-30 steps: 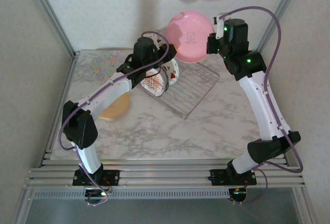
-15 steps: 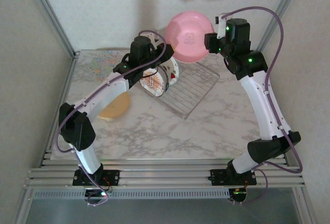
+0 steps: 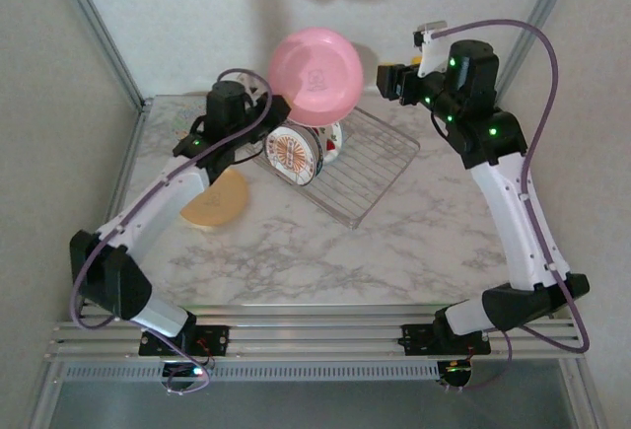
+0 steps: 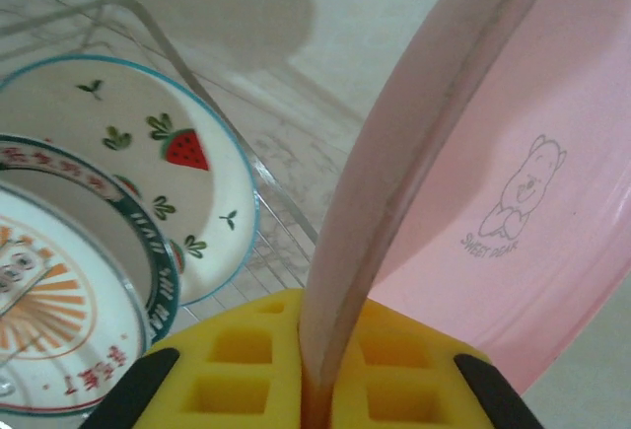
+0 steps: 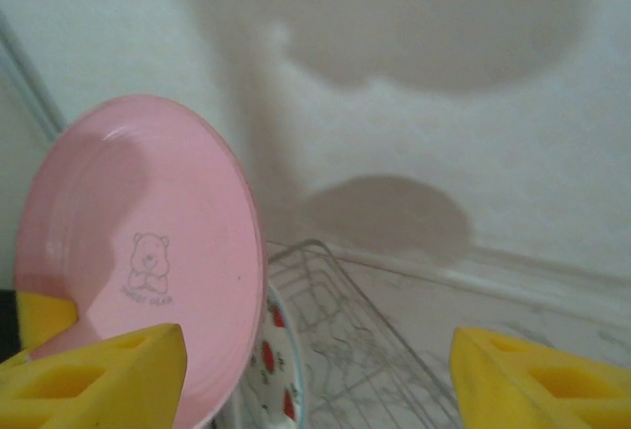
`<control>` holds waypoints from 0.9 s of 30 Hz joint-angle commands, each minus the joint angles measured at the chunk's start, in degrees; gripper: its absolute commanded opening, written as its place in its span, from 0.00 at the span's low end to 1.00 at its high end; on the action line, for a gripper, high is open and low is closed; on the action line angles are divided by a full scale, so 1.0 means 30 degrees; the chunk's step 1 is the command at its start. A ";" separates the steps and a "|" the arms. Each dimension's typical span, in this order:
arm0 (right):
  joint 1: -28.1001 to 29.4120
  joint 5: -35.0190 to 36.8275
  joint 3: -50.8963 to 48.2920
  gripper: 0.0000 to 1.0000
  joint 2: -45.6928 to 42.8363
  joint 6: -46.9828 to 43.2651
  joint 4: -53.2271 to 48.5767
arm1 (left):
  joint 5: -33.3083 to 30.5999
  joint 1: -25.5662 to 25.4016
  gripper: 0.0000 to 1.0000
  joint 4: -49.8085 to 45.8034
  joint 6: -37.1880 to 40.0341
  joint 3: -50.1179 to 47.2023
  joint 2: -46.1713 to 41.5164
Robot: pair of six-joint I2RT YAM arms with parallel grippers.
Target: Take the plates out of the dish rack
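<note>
Grips pink plate by its lower rim in left end effector, yellow pads clenched on either side. Holds it on edge in the air, over the far-left end of rack, rising up and away from the pads, bear-printed face turned toward right end effector. Shows that one spread wide, grasping nothing, off to the plate's right and apart from it. Below pink plate, upright in the rack: sunburst plate, strawberry plate just behind. Flat on surface, left of rack: yellow plate.
</note>
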 commanded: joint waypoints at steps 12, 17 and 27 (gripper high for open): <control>0.2543 -0.5229 -0.3494 0.73 -0.1366 -0.2567 0.2320 | -0.2672 0.3957 0.00 -0.4240 -0.4626 -0.8299 -0.8589; 0.3346 -0.6390 -0.3550 0.72 -0.1250 -0.3637 0.1629 | -0.3478 0.4395 0.00 -0.4561 -0.6759 -1.1366 -1.0479; 0.4270 -0.7922 -0.4428 0.73 -0.1738 -0.4469 0.0873 | -0.5137 0.4571 0.00 -0.4202 -0.9865 -1.4560 -1.0848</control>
